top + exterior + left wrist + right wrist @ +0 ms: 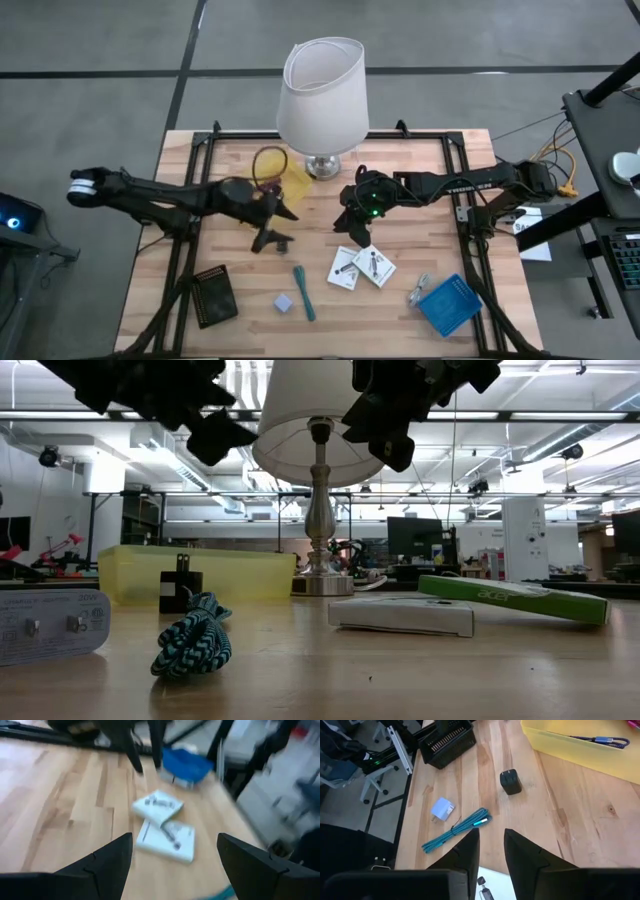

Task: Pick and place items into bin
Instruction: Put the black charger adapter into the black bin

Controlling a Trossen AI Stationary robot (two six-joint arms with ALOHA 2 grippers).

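Both my grippers hang empty above the wooden table [420,180]. My left gripper [172,855] gapes wide near the black charger cube; my right gripper [492,847], nearly shut, hovers near two white boxes. Left on the table: teal braided cable [455,830], lavender adapter [441,809], black charger cube [510,782], blue box [448,303]. Only a cord and a pink item lie in the yellow bin [580,747], so I judge most work remains.

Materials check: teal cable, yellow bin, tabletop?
Teal cable: looks like a braided fabric jacket, with a criss-cross weave showing in the low view. Yellow bin: likely translucent plastic; smooth, and the cord inside shows through. Tabletop: wood, butcher-block strips with visible grain and a matte finish.
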